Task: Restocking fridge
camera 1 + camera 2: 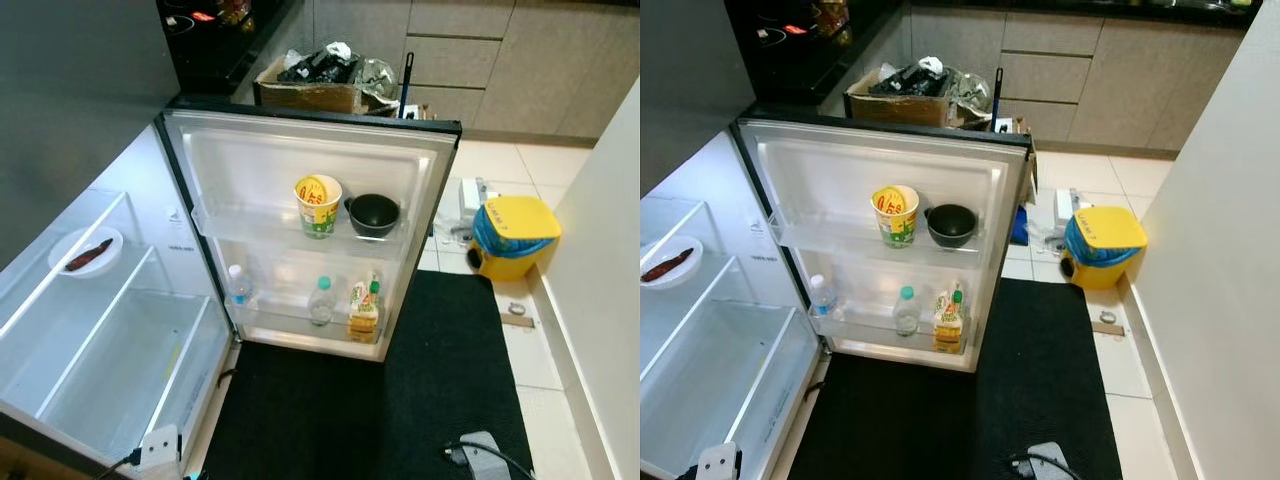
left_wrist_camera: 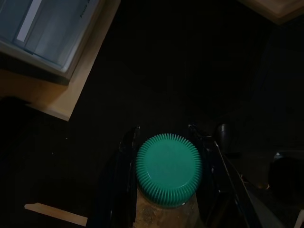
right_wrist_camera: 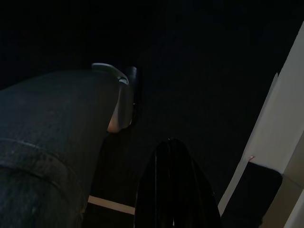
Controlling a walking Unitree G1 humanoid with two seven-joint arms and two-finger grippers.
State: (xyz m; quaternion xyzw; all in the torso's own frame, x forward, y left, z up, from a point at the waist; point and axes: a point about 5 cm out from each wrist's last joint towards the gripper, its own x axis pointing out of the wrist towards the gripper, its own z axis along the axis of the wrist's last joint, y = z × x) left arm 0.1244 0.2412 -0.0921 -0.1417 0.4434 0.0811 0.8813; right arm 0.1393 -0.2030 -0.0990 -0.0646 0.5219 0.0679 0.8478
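The fridge door [image 1: 310,160] stands swung wide open. Its upper shelf carries a yellow noodle cup [image 1: 318,205] and a black bowl [image 1: 373,214]. On the lower shelf stand two clear bottles [image 1: 321,301] and a yellow carton [image 1: 363,310]. Inside the fridge, at the left, a white plate [image 1: 88,251] holds a reddish-brown piece of food. In the left wrist view my left gripper [image 2: 165,137] is shut on a jar with a ribbed green cap [image 2: 168,168], over the dark mat. My right gripper [image 3: 173,145] hangs low with its fingers pressed together, nothing between them.
A black mat [image 1: 400,400] covers the floor before the fridge. A yellow bin [image 1: 512,235] with a blue liner stands at the right by the white wall [image 1: 610,250]. Behind the door is a cardboard box [image 1: 310,92] of rubbish. A person's jeans leg [image 3: 42,142] is beside my right gripper.
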